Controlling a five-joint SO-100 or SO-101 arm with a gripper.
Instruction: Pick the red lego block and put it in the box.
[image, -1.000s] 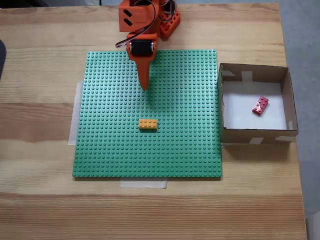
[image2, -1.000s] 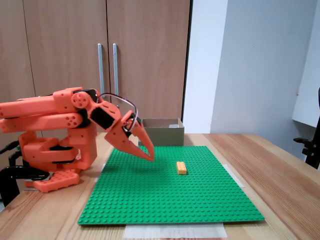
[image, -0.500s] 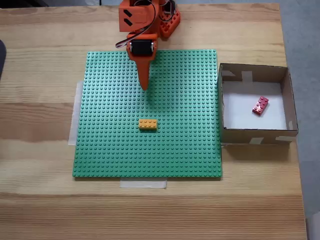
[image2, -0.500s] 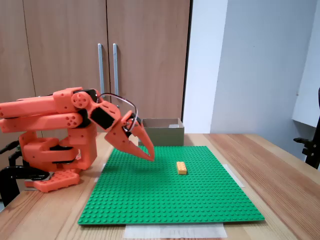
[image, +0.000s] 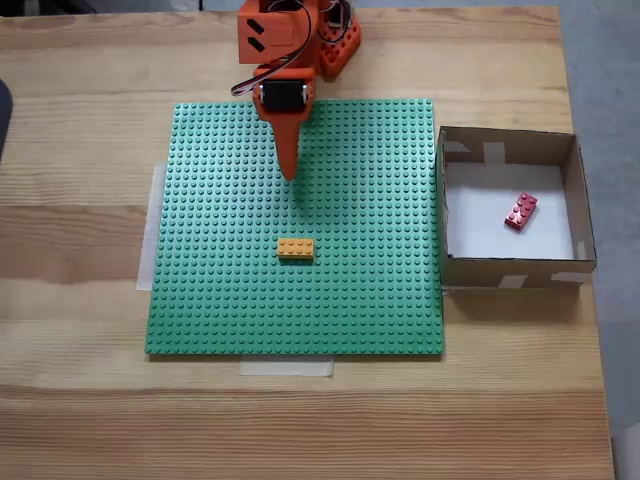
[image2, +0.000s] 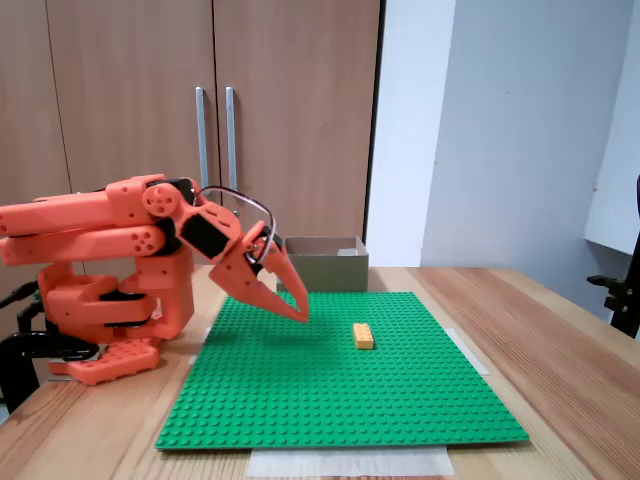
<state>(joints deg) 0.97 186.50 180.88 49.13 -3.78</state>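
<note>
Nothing has moved since the earlier frames. From above, the pincer (image: 289, 174) hangs closed and empty over the green baseplate (image: 220, 300); the red brick (image: 520, 211) lies well to its right inside the box (image: 510, 271). From the side, the yellow brick (image2: 363, 336) sits just beyond the pincer (image2: 301, 315).

The folded orange arm (image2: 100, 235) angles its gripper (image: 289, 176) downward (jaws closed, holding nothing)

red lego block (image: 520, 211), brown box (image: 509, 270), green studded baseplate (image: 295, 300)
</note>
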